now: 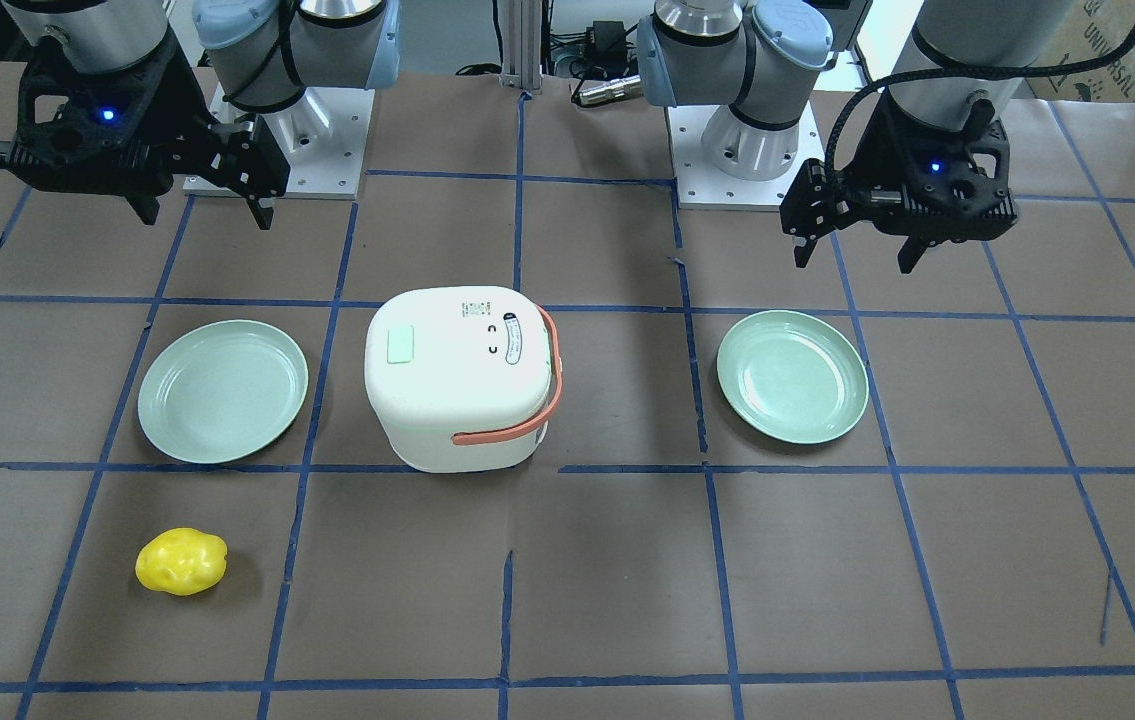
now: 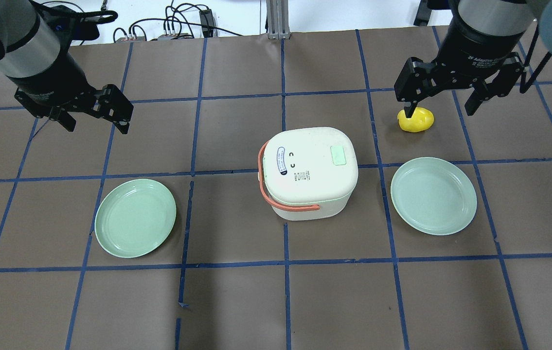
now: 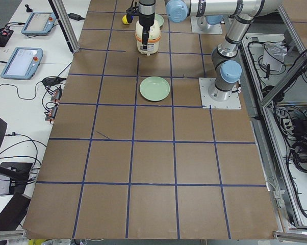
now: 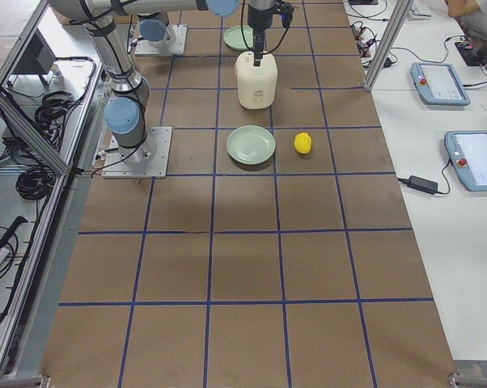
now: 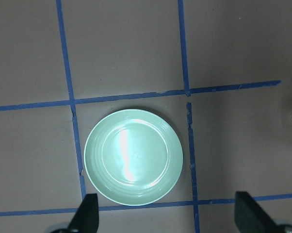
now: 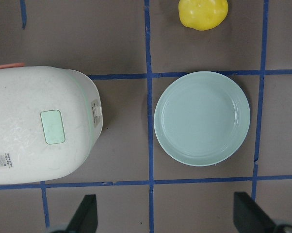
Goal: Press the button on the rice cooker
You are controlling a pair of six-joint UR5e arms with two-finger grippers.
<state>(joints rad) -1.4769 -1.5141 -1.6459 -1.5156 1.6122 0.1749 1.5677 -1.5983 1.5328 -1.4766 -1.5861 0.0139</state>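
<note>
The white rice cooker (image 1: 462,375) with an orange handle stands mid-table, lid shut; it also shows in the overhead view (image 2: 310,170). Its pale green button (image 1: 399,343) is on the lid, on the side toward my right arm, and shows in the overhead view (image 2: 338,155) and the right wrist view (image 6: 53,126). My right gripper (image 2: 440,112) is open and empty, high above the table to the right of the cooker. My left gripper (image 2: 97,127) is open and empty, high above the left side of the table. Neither touches the cooker.
A green plate (image 2: 134,217) lies left of the cooker, under my left gripper (image 5: 168,216). A second green plate (image 2: 434,195) lies right of it. A yellow lumpy object (image 2: 416,119) lies beyond that plate, below my right gripper (image 6: 168,216).
</note>
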